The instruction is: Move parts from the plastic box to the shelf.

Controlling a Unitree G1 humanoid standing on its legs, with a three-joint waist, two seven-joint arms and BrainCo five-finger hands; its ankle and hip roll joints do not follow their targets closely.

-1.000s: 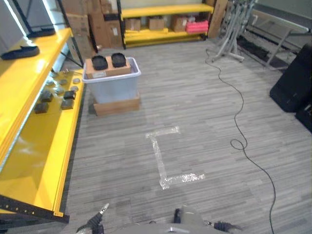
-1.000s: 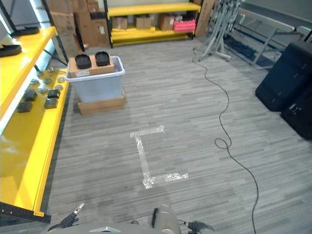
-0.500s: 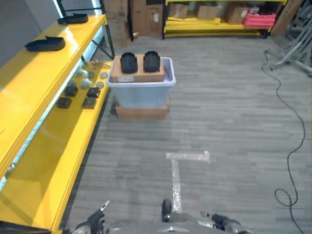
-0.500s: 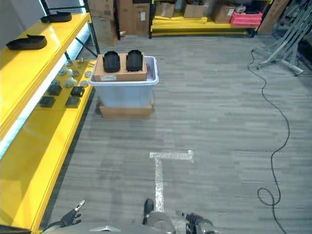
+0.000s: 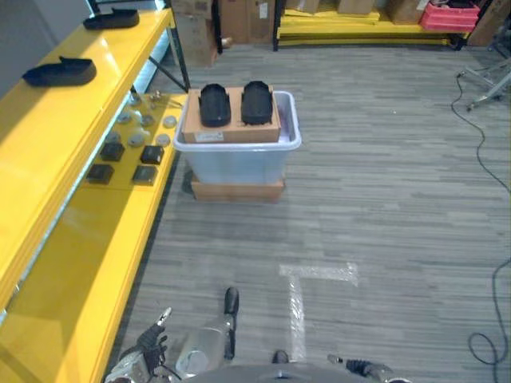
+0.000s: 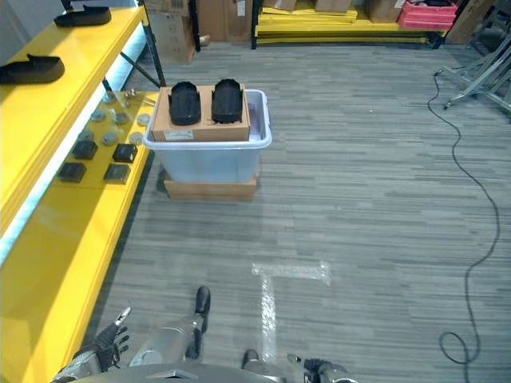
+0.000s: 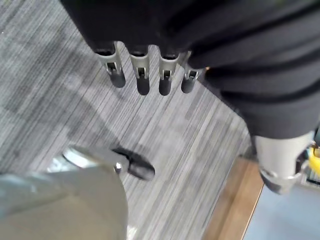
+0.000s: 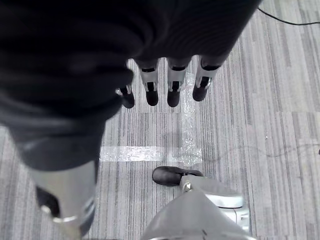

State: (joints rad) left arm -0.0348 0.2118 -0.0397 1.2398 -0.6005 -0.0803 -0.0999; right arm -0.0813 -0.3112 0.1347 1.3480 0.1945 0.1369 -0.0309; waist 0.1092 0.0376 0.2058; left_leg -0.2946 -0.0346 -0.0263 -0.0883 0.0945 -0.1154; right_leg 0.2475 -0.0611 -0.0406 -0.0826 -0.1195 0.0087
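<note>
My left hand and right hand hang open, fingers straight, empty, well short of the plastic box beside the shelf.

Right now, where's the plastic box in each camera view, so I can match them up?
Left eye view: plastic box upper middle, beside the yellow shelf.
Right eye view: upper middle, slightly further left.
Wrist views: not in them.
Shared landmark: the cardboard box with two black parts on top.

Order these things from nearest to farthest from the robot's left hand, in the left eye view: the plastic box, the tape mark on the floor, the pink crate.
From the left hand, at the lower left:
1. Tape mark, on the floor, just ahead to the right.
2. Plastic box, beside the yellow shelf.
3. Pink crate, at the far rack, top right.
</note>
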